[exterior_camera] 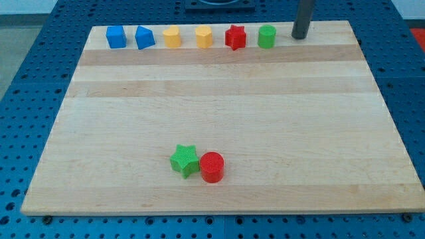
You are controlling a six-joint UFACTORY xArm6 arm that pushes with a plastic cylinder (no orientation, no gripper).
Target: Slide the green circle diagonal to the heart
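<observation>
The green circle [266, 36] stands in a row of blocks along the board's top edge, at the row's right end. My tip [299, 37] rests on the board just right of it, a small gap apart. Two yellow blocks [172, 36] [204, 36] stand in the same row, further left. I cannot tell which of them is the heart. A red star [235, 36] stands between the right yellow block and the green circle.
A blue cube [116, 36] and a second blue block [145, 37] make up the row's left end. A green star [184, 160] and a red circle [212, 166] touch each other near the bottom middle of the wooden board [299, 133].
</observation>
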